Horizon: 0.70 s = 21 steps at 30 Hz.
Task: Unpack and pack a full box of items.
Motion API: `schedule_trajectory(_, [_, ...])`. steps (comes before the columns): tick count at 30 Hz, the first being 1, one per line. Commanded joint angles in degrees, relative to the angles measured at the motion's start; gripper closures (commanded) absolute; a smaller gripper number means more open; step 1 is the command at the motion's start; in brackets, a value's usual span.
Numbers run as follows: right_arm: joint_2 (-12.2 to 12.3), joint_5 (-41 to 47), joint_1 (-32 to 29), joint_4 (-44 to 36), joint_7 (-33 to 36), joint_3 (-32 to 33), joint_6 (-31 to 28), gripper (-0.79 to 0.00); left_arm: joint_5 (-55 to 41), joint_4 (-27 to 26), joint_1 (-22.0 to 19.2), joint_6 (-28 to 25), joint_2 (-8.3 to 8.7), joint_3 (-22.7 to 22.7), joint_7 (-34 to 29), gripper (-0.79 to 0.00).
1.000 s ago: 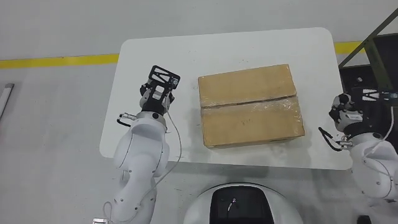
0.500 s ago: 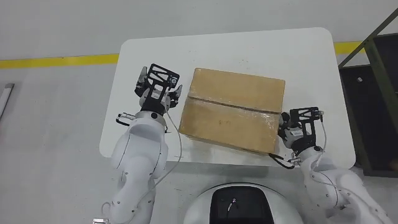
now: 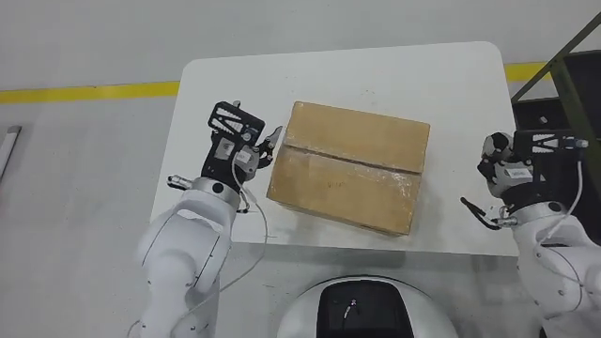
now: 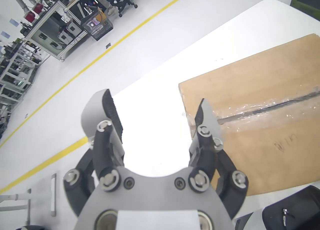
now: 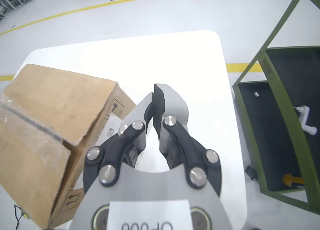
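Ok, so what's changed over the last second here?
The box slid toward the left arm's side and turned askew on the table. The right pincer came in at its near right corner, then drew back to the table's right edge, shut. The left pincer stayed open beside the box's left end; neither holds anything.

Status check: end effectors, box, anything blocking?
Left end effector open at box end. Right end effector shut, empty, clear of box. Box closed, skewed on table; tape is split along the seam.

Faint handwritten mark [image 4: 285, 142] on box [image 4: 250, 83] top, unreadable, arrow symbols [image 5: 72, 197] printed on its side
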Motion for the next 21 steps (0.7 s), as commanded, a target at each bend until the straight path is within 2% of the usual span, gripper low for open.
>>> schedule_trajectory(1, [-0.1, 0.1, -0.6, 0.1, -0.9, 0.0, 0.0, 0.0, -2.0, -0.8, 0.4, -2.5, 0.25, -1.0, -0.3, 0.0])
schedule_trajectory(6, [-0.3, 0.3, 0.9, 6.2, -4.4, -1.7, -0.2, 0.0, -7.5, -2.9, 2.7, -6.1, 0.8, -3.8, -1.4, 0.0])
schedule_trajectory(12, [-1.0, -0.2, 11.1, 19.7, -6.3, -9.0, -1.9, 0.0, -10.8, -6.0, 5.0, -9.0, 1.51, -6.3, -4.0, 0.0])
schedule_trajectory(13, [-1.2, -0.2, 13.0, 21.6, -6.4, -10.2, -1.9, 0.0, -11.0, -6.4, 5.2, -9.1, 1.62, -6.5, -4.2, -0.006])
schedule_trajectory(14, [-1.3, -0.2, 14.8, 23.6, -6.3, -11.6, -2.1, 0.0, -11.0, -6.7, 5.4, -9.1, 1.71, -6.8, -4.4, -0.068])
schedule_trajectory(15, [-1.5, -0.2, 16.5, 25.3, -6.4, -12.8, -2.1, 0.0, -11.2, -7.0, 5.6, -9.0, 1.79, -6.9, -4.5, -0.092])
schedule_trajectory(16, [-1.7, -0.1, 18.2, 27.0, -6.5, -13.9, -2.1, 0.0, -11.3, -7.2, 5.8, -8.9, 1.87, -7.0, -4.7, -0.089])
schedule_trajectory(17, [-1.9, -0.3, 19.9, 28.8, -6.7, -15.0, -2.4, 0.0, -11.3, -7.4, 6.0, -8.8, 1.96, -7.0, -5.0, -0.206])
schedule_trajectory(18, [-2.1, -0.3, 21.5, 30.3, -6.9, -16.0, -2.6, 0.0, -11.2, -7.7, 6.2, -8.8, 2.04, -7.0, -5.2, -0.391])
schedule_trajectory(19, [-2.3, -0.1, 22.8, 31.6, -7.1, -16.9, -2.6, 0.0, -11.1, -7.9, 6.4, -8.4, 2.11, -7.0, -5.5, -0.785])
schedule_trajectory(21, [-2.6, -0.4, 25.0, 33.5, -7.4, -18.4, -2.4, 0.0, -11.3, -8.0, 6.6, -8.2, 2.17, -6.9, -5.7, -0.785])
